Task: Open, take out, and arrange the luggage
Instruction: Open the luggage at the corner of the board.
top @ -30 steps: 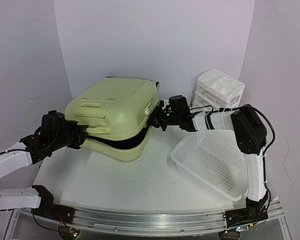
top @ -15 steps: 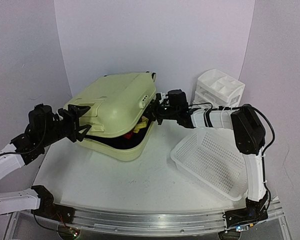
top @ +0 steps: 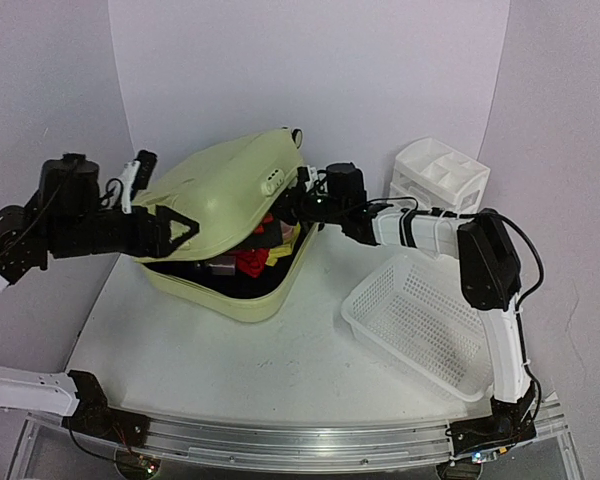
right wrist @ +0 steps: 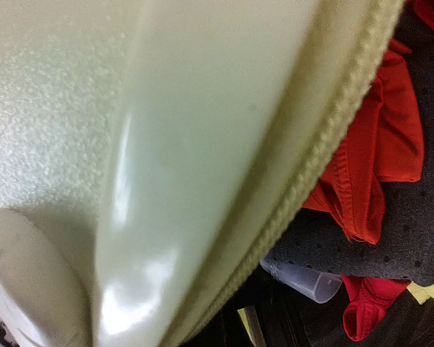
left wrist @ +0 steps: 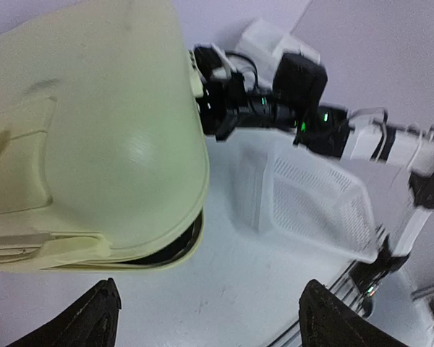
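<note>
The luggage [top: 230, 200] is sitting at the far left of the tabletop [top: 230, 370], its lid tilting up off the lower shell. Its long axis seems to be running roughly 7 to 1 o'clock.

The left gripper [left wrist: 213, 318] is hovering just beside the lid's left corner, jaws spread wide and holding nothing. The luggage is lying at 3 o'clock from them.

Red clothing [top: 250, 262] is showing in the gap, but the pieces are too bundled to count.

The right gripper [top: 305, 203], jaws closed, is pressing against the lid's right rim, with the luggage at 9 o'clock. It is the nearer one for lifting further.

One mesh basket [top: 420, 320] is lying at 4 o'clock, and one drawer organizer [top: 438, 178] is standing at 3 o'clock.
</note>
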You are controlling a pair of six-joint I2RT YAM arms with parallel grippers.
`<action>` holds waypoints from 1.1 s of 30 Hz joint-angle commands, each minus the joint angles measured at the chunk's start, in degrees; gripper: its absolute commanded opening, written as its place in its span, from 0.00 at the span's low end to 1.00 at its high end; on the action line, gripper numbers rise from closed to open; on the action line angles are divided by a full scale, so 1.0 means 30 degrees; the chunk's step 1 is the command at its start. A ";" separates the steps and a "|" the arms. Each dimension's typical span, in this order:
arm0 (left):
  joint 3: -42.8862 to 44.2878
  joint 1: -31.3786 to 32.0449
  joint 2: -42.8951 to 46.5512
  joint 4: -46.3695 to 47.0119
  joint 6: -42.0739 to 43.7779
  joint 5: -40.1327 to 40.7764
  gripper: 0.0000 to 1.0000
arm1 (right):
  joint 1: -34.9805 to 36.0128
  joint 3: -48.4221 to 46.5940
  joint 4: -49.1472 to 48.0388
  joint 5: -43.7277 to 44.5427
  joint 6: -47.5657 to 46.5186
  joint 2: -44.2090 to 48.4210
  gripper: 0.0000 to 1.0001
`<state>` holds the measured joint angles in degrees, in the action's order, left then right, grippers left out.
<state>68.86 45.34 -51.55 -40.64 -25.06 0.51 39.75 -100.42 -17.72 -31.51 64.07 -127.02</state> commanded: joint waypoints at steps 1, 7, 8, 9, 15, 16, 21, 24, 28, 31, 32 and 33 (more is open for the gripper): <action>0.2433 0.3445 -0.2892 -0.3138 0.6161 0.6766 0.87 | 0.0601 -0.2470 -0.2560 -0.0412 -0.0771 0.0225 0.00; 0.5421 0.6303 -0.6546 -0.3282 0.9337 1.3054 0.95 | 0.0678 -0.3165 -0.1962 -0.0229 -0.0901 0.0003 0.00; 0.5748 0.6555 -0.7129 -0.3285 0.9988 1.3988 0.97 | 0.0694 -0.3241 -0.1908 -0.0221 -0.0930 -0.0001 0.00; 0.6075 0.6744 -0.7715 -0.3241 1.0586 1.4786 0.98 | 0.0696 -0.3324 -0.1843 -0.0221 -0.0952 -0.0005 0.00; 0.7804 0.6915 -1.0741 -0.3007 1.3984 1.7653 1.00 | 0.0726 -0.4406 -0.1104 -0.0213 -0.1080 -0.0229 0.00; 0.7951 0.6913 -1.1239 -0.2939 1.4473 1.8013 1.00 | 0.0740 -0.4583 -0.1010 -0.0212 -0.1070 -0.0297 0.00; 0.8253 0.6506 -1.2737 -0.2432 1.5235 1.8187 1.00 | 0.0841 -0.5118 -0.0863 -0.0135 -0.1055 -0.0447 0.00; 0.8142 0.5937 -1.3191 -0.1791 1.5620 1.8332 0.99 | 0.0872 -0.5303 -0.0806 -0.0133 -0.1084 -0.0434 0.00; 0.7911 0.5214 -1.4116 -0.0181 1.7132 2.0295 0.96 | 0.0916 -0.5373 -0.0717 -0.0110 -0.1084 -0.0405 0.00; 0.8472 0.4643 -1.4660 0.0585 1.7458 2.1498 0.83 | 0.0931 -0.5324 -0.0687 -0.0103 -0.1113 -0.0376 0.00; 0.8635 0.4458 -1.4713 0.0886 1.7566 2.1745 0.77 | 0.0931 -0.5254 -0.0661 -0.0063 -0.1121 -0.0338 0.00; 0.8747 0.4306 -1.4684 0.1378 1.7810 2.2058 0.70 | 0.0931 -0.5154 -0.0658 -0.0025 -0.1155 -0.0304 0.00</action>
<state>91.55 61.76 -94.76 -41.89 25.71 59.46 41.43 -111.44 -11.16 -30.89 62.17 -129.47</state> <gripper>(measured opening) 0.794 0.007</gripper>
